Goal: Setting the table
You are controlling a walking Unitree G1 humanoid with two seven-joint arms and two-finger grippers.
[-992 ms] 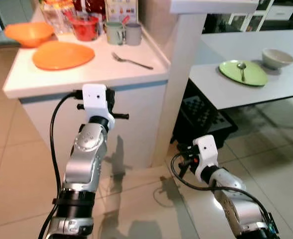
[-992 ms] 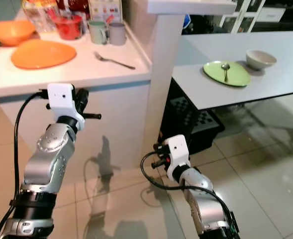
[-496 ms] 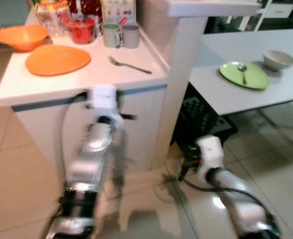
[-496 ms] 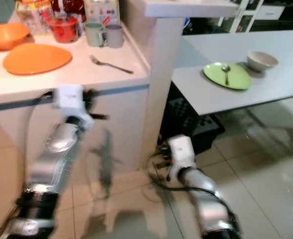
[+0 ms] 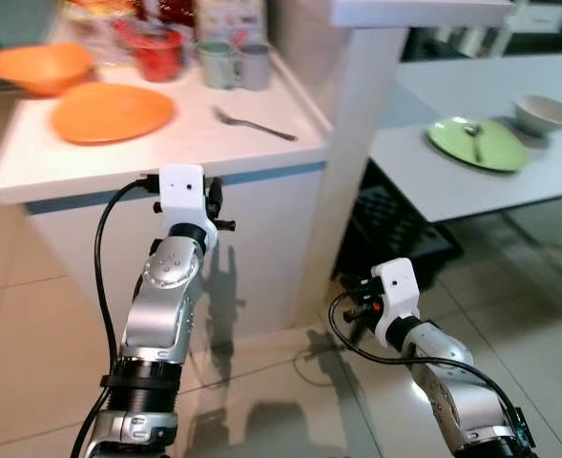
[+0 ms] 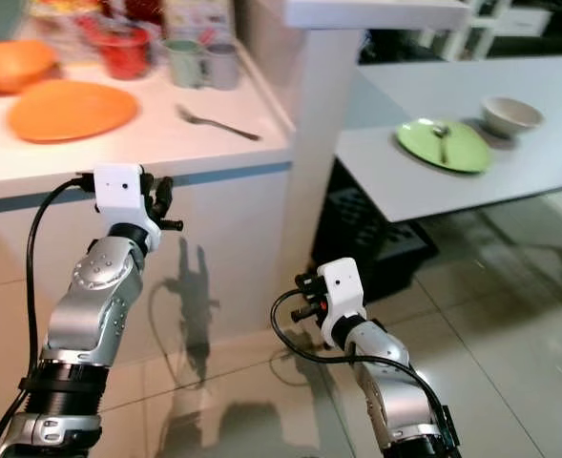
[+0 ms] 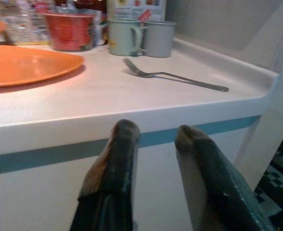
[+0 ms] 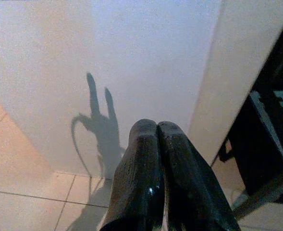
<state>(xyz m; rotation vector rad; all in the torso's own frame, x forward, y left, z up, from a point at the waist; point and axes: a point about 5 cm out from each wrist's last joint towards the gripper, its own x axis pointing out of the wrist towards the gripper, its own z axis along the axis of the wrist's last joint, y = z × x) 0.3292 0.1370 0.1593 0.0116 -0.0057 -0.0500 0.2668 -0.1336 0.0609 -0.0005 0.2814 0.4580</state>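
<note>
Left gripper (image 7: 153, 139) fingers parted below fork (image 7: 172, 76)

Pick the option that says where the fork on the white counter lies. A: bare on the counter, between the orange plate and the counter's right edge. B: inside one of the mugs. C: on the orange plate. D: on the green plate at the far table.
A: the fork lies flat on the white counter, apart from the orange plate and in front of the two mugs.
</note>
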